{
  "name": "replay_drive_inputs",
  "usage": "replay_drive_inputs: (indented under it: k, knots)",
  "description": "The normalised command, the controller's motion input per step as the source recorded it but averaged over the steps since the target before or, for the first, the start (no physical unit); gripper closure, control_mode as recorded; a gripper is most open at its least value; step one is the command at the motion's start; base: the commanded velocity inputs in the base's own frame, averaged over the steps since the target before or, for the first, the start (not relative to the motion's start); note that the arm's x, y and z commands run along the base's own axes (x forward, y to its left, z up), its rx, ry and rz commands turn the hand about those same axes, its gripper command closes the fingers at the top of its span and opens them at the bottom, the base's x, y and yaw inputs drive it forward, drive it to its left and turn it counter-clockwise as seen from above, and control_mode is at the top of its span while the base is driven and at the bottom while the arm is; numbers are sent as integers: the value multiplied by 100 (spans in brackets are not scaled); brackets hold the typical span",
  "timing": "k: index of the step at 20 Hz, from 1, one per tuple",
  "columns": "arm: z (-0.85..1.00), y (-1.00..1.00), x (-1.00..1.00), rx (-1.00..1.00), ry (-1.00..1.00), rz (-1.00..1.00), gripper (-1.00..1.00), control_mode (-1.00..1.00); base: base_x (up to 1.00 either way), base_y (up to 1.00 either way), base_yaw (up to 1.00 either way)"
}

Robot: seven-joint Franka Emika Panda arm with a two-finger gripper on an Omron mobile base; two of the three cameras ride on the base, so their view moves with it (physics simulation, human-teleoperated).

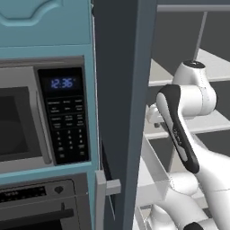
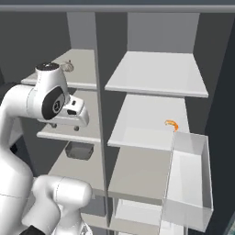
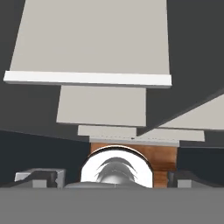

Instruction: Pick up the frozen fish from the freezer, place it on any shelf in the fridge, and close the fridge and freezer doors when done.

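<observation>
Frozen fish [image 2: 67, 66]: lies on the freezer's [image 2: 69, 69] top board. Gripper [image 2: 64, 125]: inside the freezer one board lower, fingers spread wide, holding nothing.

The light is even and soft, with no visible lamp and no strong glare. The pale boards of the fridge [image 2: 156, 73] look bright, while its back wall and side walls stay dark grey. Under each board there is only a weak, smooth shadow. The white arm [image 1: 188, 96] has gentle shading on its round parts. The microwave display [image 1: 62, 83] glows blue. All pictures are a little soft and low in detail, with slightly jagged edges, and straight lines stay straight.
</observation>
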Motion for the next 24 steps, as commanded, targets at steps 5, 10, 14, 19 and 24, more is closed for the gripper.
replay_drive_inputs:
  k: [5, 10, 14, 19, 24]
  knots:
    - [8, 0, 4, 0, 0, 1, -100, -100, 10, 27, 0]
    - [61, 0, 0, -4, -9, 3, -100, -100, 0, 0, 0]
    - [88, 8, 11, -7, -20, 0, -100, -100, 0, 0, 0]
    - [65, 29, 74, 0, -14, 0, -100, -100, 0, 0, 0]
    - [21, 23, 99, 9, -12, 0, -100, -100, 0, 0, 0]
